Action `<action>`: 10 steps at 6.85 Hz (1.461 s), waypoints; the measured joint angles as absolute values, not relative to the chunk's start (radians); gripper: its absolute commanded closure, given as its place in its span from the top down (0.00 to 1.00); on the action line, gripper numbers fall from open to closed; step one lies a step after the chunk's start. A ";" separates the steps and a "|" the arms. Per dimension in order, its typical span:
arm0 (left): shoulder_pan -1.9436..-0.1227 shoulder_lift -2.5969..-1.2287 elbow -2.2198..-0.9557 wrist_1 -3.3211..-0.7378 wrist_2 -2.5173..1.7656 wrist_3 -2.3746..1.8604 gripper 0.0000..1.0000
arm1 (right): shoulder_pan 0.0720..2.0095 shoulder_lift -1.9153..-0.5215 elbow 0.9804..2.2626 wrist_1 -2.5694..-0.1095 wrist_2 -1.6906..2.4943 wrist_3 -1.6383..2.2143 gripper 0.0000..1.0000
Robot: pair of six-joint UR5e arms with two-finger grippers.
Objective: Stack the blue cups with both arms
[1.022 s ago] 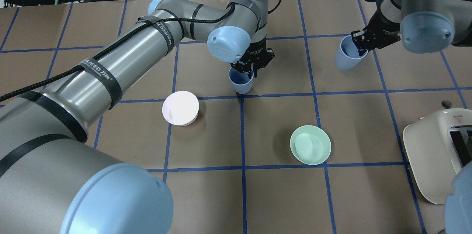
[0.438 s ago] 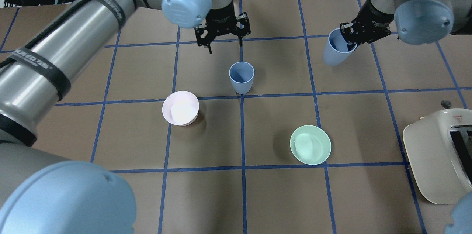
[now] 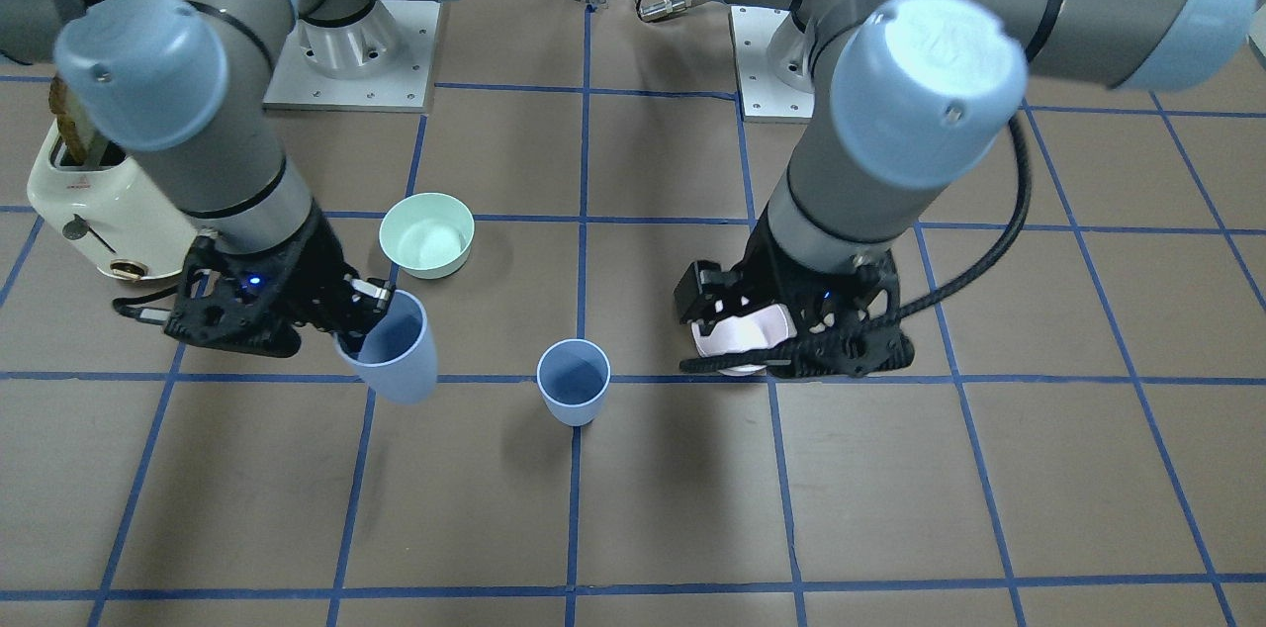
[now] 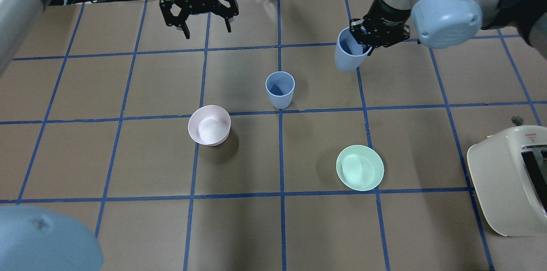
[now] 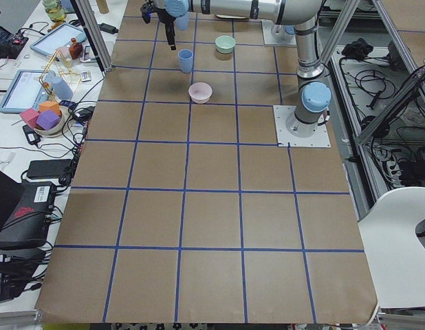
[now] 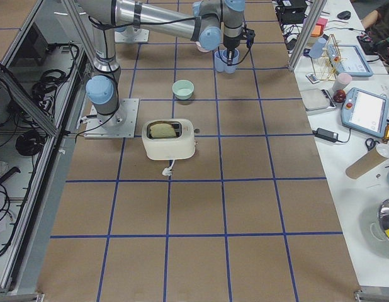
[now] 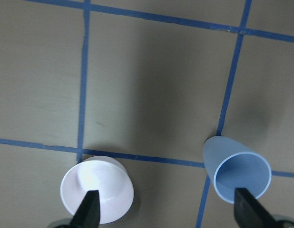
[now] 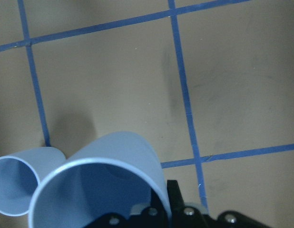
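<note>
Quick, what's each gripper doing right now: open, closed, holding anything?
Left gripper: open, holding nothing.
Right gripper: shut on the rim of a blue cup, which it holds tilted.

The table (image 4: 239,228) is flat brown, ruled into squares by dark-blue tape. The pale-blue tapered plastic cup (image 4: 280,90) standing on it has a darker blue inside and a thin light rim, as does the second pale-blue plastic cup (image 4: 348,55) right of it. Left of the standing cup is a pale pink round bowl (image 4: 209,125), right of it a mint-green round bowl (image 4: 360,167) and a cream toaster (image 4: 500,177); the metal arms (image 3: 890,113) are grey with light-blue joint caps and black fingers (image 7: 87,213).
</note>
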State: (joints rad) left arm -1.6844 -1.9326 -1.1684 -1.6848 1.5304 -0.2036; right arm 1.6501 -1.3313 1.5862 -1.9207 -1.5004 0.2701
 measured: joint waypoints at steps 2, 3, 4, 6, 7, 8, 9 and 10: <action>-1.648 -1.813 -1.266 -1.663 1.533 -0.135 1.00 | 1.792 -1.307 1.572 -1.941 -1.513 0.457 0.02; -1.638 -1.779 -1.336 -1.588 1.542 -0.126 1.00 | 1.828 -1.286 1.545 -1.953 -1.517 0.508 0.02; -1.631 -1.750 -1.378 -1.570 1.562 -0.122 1.00 | 1.846 -1.254 1.512 -1.957 -1.520 0.532 0.02; -1.621 -1.715 -1.401 -1.613 1.582 -0.121 1.00 | 1.863 -1.209 1.486 -1.955 -1.538 0.543 0.02; -1.621 -1.710 -1.403 -1.619 1.586 -0.125 1.00 | 1.865 -1.201 1.485 -1.955 -1.545 0.544 0.02; -1.620 -1.708 -1.403 -1.619 1.586 -0.127 1.00 | 1.866 -1.192 1.484 -1.955 -1.548 0.544 0.03; -1.619 -1.706 -1.403 -1.619 1.587 -0.128 1.00 | 1.867 -1.180 1.484 -1.958 -1.547 0.544 0.03; -1.619 -1.705 -1.404 -1.619 1.587 -0.128 1.00 | 1.867 -1.167 1.485 -1.962 -1.545 0.543 0.03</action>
